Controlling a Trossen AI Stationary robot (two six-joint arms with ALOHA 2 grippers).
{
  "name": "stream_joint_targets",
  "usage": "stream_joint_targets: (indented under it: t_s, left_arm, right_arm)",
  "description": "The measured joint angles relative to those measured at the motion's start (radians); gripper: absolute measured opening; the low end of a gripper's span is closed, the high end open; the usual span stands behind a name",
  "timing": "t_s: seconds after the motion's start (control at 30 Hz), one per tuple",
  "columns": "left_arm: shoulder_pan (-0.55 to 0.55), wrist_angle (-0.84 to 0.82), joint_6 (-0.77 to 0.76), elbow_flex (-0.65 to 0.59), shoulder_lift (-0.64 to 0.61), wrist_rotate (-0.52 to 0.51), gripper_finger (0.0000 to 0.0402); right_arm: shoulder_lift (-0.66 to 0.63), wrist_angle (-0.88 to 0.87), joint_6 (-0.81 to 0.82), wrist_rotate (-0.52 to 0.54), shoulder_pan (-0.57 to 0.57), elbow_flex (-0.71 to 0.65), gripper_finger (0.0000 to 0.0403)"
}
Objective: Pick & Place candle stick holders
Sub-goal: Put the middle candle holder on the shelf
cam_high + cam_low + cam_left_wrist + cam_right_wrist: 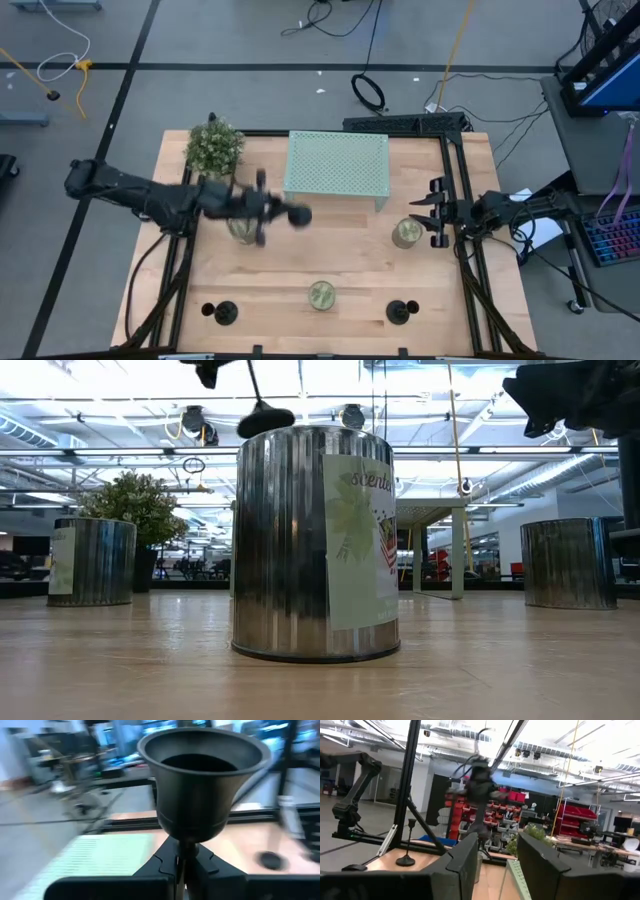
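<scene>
My left gripper [268, 209] hovers above the table's middle left, shut on a black candle stick holder [296, 215]. The holder's wide flared end fills the left wrist view [200, 775] and its disc base shows high up in the low view [265, 420]. Two more black holders stand on their disc bases near the front edge, one left [224, 312] and one right [402, 312]. My right gripper [436, 212] is open and empty at the table's right edge, beside a greenish-gold jar [406, 233]. My left gripper pinches the holder's thin stem [181, 851] between its two fingers, just below the flared end. The stem runs up and down across the fingers, with the flared end above them and the disc base below. The holder is lifted clear and is roughly upright.
A pale green perforated stand [337, 165] and a potted plant [214, 147] are at the back. One jar [240, 230] sits under my left arm and another [322, 295] near the front middle. Black frame rails [462, 180] run along the table's sides.
</scene>
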Motion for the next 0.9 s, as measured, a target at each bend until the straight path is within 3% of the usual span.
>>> stream_joint_targets:
  t_s: [0.23,0.43,0.63,0.9]
  left_arm:
    - [0.323,-0.089,-0.014,0.143,0.07,0.159,0.0012]
    - [0.547,-0.102,-0.073,0.273,0.253,0.304,0.0009]
    - [0.663,-0.101,-0.054,0.347,0.392,0.332,0.0009]
    - [0.733,-0.183,-0.099,0.347,0.429,0.331,0.001]
  right_arm:
    - [0.038,0.0,-0.035,0.0,0.0,0.0,0.013]
    - [0.054,-0.01,-0.026,0.0,0.0,0.0,0.013]
    - [0.073,-0.012,-0.013,-0.001,0.0,0.0,0.013]
    - [0.08,-0.014,-0.001,-0.001,0.0,0.0,0.013]
